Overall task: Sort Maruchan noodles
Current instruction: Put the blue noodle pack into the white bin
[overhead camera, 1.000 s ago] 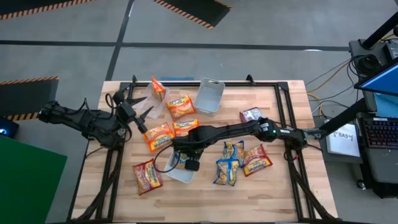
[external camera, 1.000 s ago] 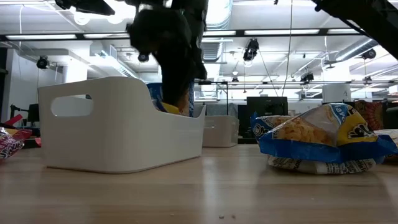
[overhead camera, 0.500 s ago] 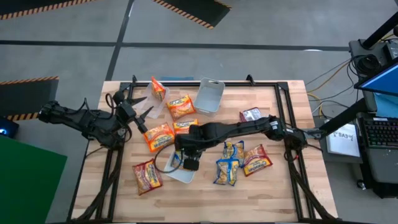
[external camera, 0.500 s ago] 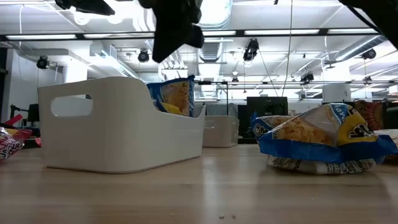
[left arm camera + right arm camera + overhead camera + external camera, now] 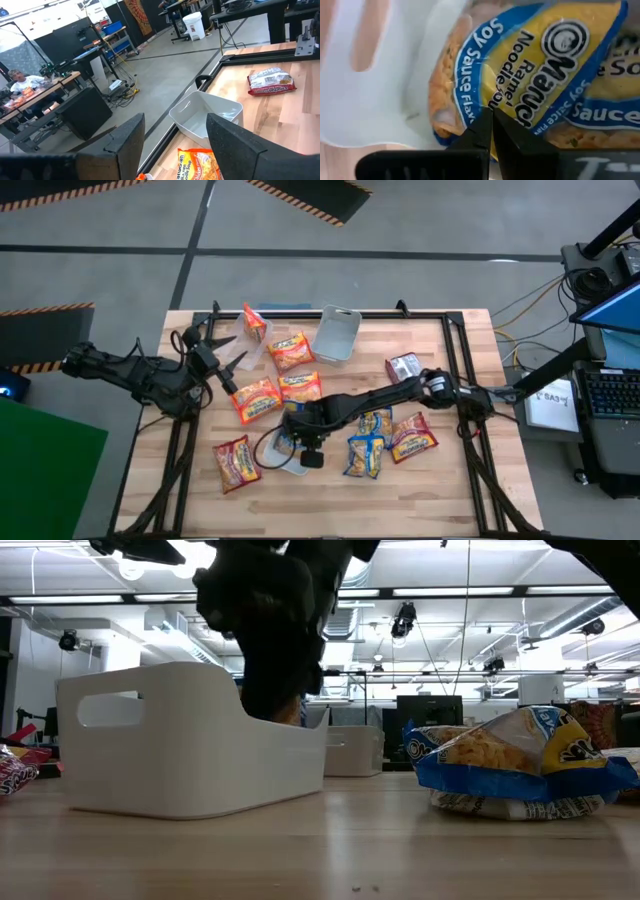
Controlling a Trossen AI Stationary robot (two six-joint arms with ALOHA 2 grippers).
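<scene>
Jaws on the right gripper (image 5: 489, 131) are pressed together, tips against a blue-and-yellow noodle packet (image 5: 520, 75) lying inside a white tray (image 5: 283, 455) near the front of the bench (image 5: 470, 480). More noodle packets (image 5: 256, 398) lie scattered flat across the bench, orange ones toward the left and back, blue ones just right of the tray. Each packet looks light, crinkly and slippery, with a brittle block inside; a crimped edge seems the safest hold. Above the bench's left part, the left gripper (image 5: 175, 140) waits with its jaws spread, empty.
</scene>
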